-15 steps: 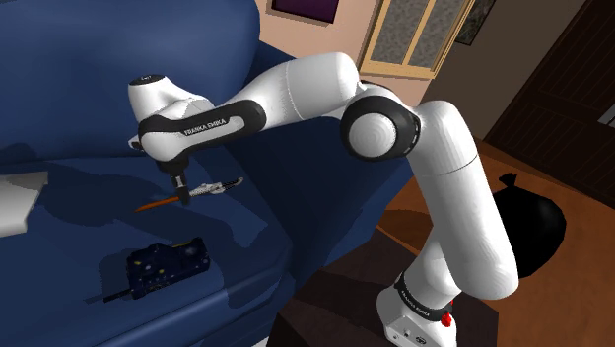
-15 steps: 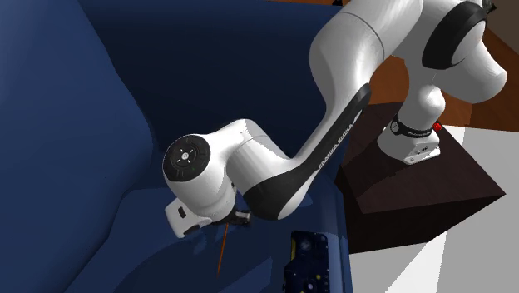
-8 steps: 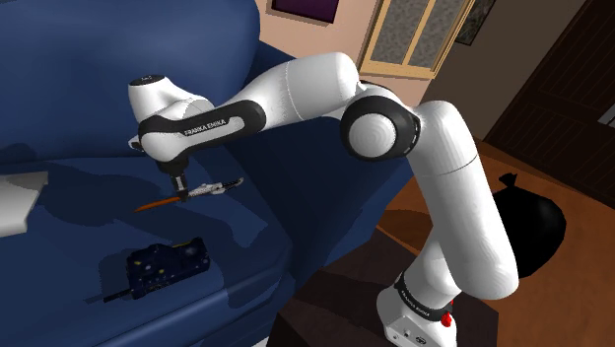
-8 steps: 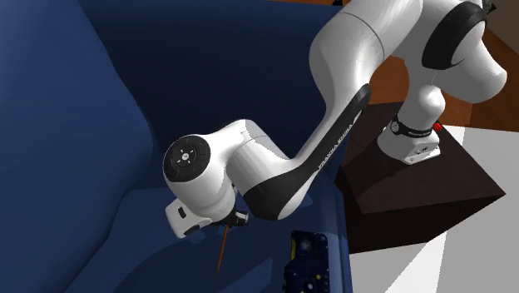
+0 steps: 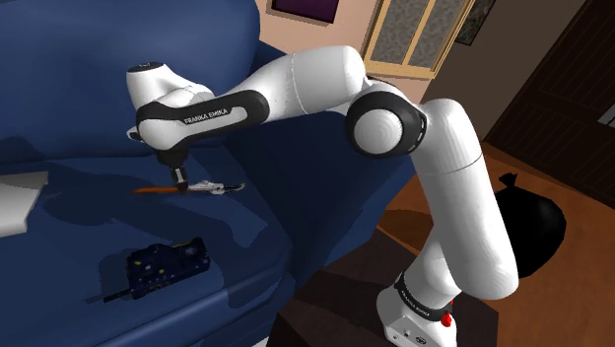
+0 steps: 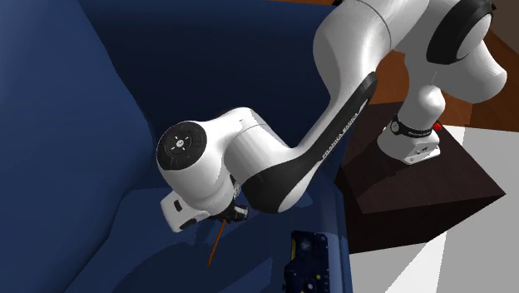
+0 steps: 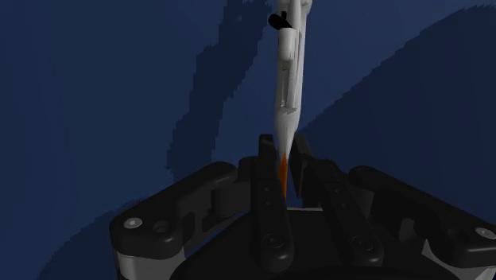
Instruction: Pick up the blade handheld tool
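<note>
My gripper (image 7: 284, 171) is pinched nearly closed on the blade tool (image 7: 288, 87) at its orange end, grey body sticking out over the blue sofa seat (image 5: 89, 212).

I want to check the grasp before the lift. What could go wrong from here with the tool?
1. The gripper is shut on the thin orange part of the tool, and the long grey part sticks out beyond the fingers; it may swivel or slip in the lift.
2. The tool is low over the blue sofa seat; a sideways move before rising could catch its tip.
</note>
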Controlling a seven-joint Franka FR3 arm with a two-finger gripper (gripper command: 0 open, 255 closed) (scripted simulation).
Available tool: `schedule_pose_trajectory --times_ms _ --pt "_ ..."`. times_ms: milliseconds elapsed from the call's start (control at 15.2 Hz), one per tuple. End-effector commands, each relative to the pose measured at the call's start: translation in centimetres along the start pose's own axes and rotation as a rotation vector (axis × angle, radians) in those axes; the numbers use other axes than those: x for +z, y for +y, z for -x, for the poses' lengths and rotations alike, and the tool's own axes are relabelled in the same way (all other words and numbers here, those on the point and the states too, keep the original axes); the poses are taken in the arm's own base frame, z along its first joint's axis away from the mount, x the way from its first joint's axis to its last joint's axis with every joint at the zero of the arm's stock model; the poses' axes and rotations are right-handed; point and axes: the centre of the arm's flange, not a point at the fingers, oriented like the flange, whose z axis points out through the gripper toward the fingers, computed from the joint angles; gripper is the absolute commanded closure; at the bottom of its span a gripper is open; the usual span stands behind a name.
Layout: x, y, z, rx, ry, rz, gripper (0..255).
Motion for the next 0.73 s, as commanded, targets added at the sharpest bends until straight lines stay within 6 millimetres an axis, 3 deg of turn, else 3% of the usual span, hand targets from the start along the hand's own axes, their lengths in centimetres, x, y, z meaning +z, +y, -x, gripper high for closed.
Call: schedule_pose_trajectory --times_ms 0,528,660 --pt "-1.1 -0.1 0.1 0.0 0.0 0.0 255" --pt "-5.3 -0.2 0.8 0.0 0.0 0.0 255" --pt "-5.4 -0.2 0.8 0.0 0.0 0.0 255"
